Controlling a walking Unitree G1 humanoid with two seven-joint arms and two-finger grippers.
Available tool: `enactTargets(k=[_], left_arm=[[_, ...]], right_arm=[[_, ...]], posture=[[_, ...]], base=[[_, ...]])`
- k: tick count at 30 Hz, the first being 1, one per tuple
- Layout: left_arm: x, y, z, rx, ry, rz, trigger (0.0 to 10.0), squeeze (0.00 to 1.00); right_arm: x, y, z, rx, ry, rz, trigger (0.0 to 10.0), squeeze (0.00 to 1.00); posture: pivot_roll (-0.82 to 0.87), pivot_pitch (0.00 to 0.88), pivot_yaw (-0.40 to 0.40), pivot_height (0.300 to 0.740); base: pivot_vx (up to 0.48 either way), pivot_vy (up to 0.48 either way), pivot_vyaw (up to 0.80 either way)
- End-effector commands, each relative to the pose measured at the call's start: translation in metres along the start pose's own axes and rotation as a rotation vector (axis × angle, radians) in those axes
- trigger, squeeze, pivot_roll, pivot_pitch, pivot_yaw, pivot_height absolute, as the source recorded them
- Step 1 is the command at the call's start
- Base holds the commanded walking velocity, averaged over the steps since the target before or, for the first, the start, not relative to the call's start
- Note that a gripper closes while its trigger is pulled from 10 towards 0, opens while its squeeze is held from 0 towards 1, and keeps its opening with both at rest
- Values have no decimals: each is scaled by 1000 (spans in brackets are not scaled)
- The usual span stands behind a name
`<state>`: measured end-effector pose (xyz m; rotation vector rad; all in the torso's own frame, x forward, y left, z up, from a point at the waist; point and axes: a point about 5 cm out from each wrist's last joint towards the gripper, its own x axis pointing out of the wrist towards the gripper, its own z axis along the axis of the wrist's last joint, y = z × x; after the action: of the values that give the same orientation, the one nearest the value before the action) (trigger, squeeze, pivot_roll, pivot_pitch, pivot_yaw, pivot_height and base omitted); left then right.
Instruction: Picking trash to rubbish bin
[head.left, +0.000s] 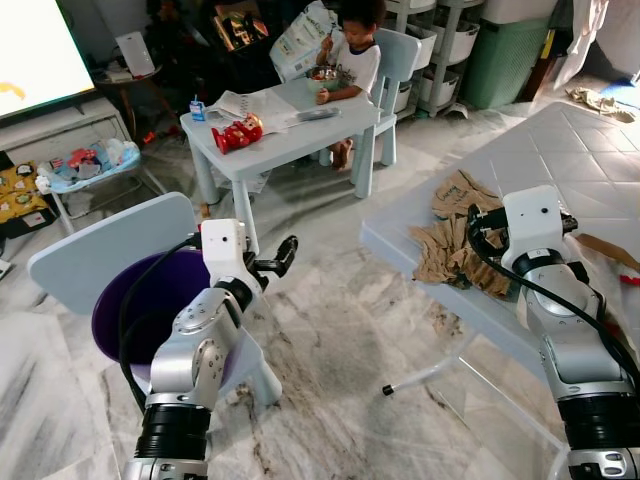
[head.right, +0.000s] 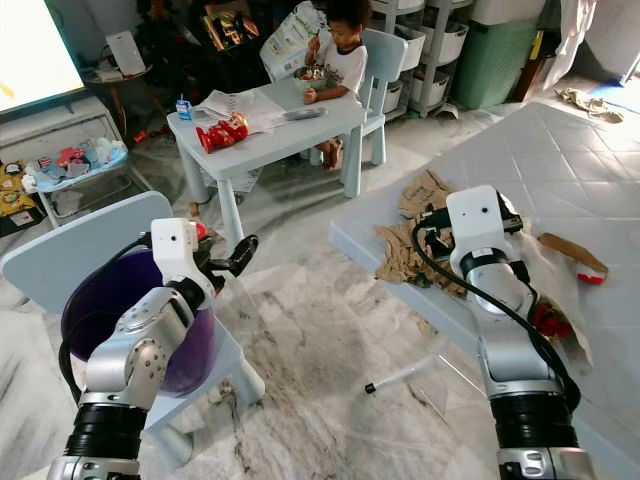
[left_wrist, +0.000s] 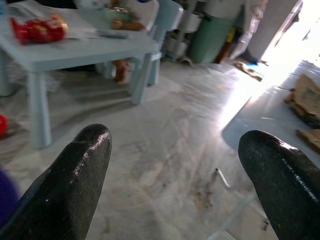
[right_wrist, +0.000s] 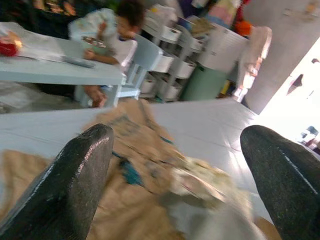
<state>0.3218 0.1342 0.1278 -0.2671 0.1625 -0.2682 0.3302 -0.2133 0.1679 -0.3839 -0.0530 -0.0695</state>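
Crumpled brown paper scraps (head.left: 452, 243) lie near the edge of a white table (head.left: 560, 160) on my right. My right gripper (right_wrist: 177, 135) hovers just above that paper, open, with nothing between its fingers. In the eye views its wrist housing (head.left: 530, 225) hides the fingers. A purple bin (head.left: 150, 300) stands at my lower left, in front of a light blue chair back (head.left: 100, 250). My left gripper (head.left: 283, 252) is held out over the floor to the right of the bin, open and empty. Another brown scrap (head.right: 572, 252) and something red (head.right: 550, 320) lie further along the table.
A child (head.left: 352, 50) sits at a small blue table (head.left: 300, 130) at the back, with a red toy (head.left: 236, 133) on it. A green basket (head.left: 505, 60) and shelves stand behind. Marble floor (head.left: 330, 330) lies between the bin and the white table's leg (head.left: 430, 375).
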Motion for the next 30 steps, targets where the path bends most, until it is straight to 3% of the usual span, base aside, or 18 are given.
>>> enactTargets(k=[1,7,21,30], left_arm=[[1,-4,7,-2,-29,-27,10000,0],[2,-3,8,-14,-34,-24,10000,0],[3,-5,8,-36,-37,-45,10000,0],[2,-6,6,-40,-34,-50,10000,0]], right_arm=[[0,-3,4,2,-25,-15,10000,0],[1,-4,5,5,-31,-15,10000,0],[2,-4,8,6,-50,-11,10000,0],[1,-4,8,7,-52,-9,10000,0]], posture=[[-75,44,14,740],[-76,39,12,740],[-78,36,10,740],[-80,36,11,740]], base=[[0,0,-800],[0,0,-793],[0,0,0],[0,-224,0]])
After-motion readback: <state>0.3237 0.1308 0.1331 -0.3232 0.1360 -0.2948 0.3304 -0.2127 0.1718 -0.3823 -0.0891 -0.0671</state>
